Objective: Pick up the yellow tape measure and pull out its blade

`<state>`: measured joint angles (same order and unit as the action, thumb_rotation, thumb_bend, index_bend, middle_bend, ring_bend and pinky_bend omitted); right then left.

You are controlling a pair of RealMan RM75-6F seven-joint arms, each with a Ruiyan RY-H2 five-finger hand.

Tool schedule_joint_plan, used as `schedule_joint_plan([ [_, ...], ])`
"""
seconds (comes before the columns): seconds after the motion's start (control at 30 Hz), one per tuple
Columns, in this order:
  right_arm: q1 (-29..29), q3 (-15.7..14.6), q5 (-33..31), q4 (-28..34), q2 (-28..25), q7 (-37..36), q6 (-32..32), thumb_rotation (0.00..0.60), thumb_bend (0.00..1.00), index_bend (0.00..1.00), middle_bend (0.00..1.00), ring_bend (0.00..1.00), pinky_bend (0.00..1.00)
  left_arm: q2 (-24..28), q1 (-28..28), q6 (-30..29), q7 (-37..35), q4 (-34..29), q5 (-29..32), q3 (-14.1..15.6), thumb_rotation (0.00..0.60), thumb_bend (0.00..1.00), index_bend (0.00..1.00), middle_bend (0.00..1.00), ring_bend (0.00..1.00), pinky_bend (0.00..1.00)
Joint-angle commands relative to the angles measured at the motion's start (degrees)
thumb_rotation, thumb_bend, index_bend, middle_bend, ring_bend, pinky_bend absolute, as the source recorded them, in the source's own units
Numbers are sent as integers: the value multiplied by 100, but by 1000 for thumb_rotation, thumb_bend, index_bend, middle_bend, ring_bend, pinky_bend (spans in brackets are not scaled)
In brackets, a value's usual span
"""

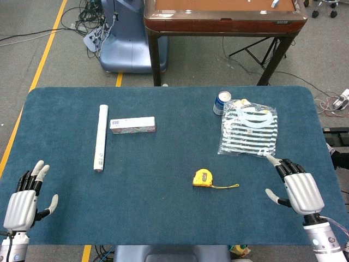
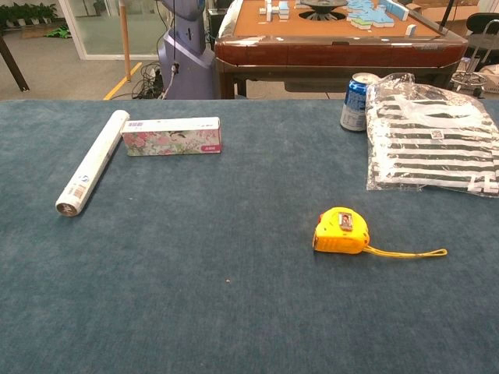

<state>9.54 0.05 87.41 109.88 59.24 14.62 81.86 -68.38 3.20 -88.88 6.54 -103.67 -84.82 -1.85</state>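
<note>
The yellow tape measure (image 1: 203,178) (image 2: 341,231) lies flat on the blue table, a little right of centre, with a thin yellow strap trailing off to its right. My right hand (image 1: 297,188) hovers above the table's right front, well to the right of the tape measure, fingers apart and holding nothing. At the left front corner my left hand (image 1: 24,199) is likewise spread and empty, far from the tape measure. Neither hand shows in the chest view.
A bagged striped garment (image 1: 250,130) (image 2: 433,134) lies at the back right, just beyond my right hand, with a blue can (image 1: 222,102) (image 2: 357,102) beside it. A white roll (image 1: 100,137) (image 2: 92,161) and a floral box (image 1: 132,125) (image 2: 172,135) lie at the back left.
</note>
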Motion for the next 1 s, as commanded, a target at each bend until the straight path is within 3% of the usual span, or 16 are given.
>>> schedule_joint_plan([
  [0.03,35,47,-28,19,36,48,-55,600,302,101,255,201,290,-22,-14,-15,-12,28,-6,-6,600,375,66,0,0,0],
  [0.3,317,137,-386,114,345,488,-653,600,299,102,258,204,290,-28,-32,21,-66,78,-7,-1,600,375,66,0,0,0],
  [0.5,798,319,-981,128,769,1159,-1384,600,297,163,324,222,290,9,-25,117,-54,55,-5,37,600,375,66,0,0,0],
  [0.7,1279,478,-1659,-134,1328,1634,-1981,600,296,165,313,222,290,40,-49,111,-23,18,-1,41,600,375,66,0,0,0],
  [1.0,1802,592,-2339,-643,2015,2165,-2328,600,296,197,307,222,290,70,-73,142,-39,42,21,52,600,375,66,0,0,0],
])
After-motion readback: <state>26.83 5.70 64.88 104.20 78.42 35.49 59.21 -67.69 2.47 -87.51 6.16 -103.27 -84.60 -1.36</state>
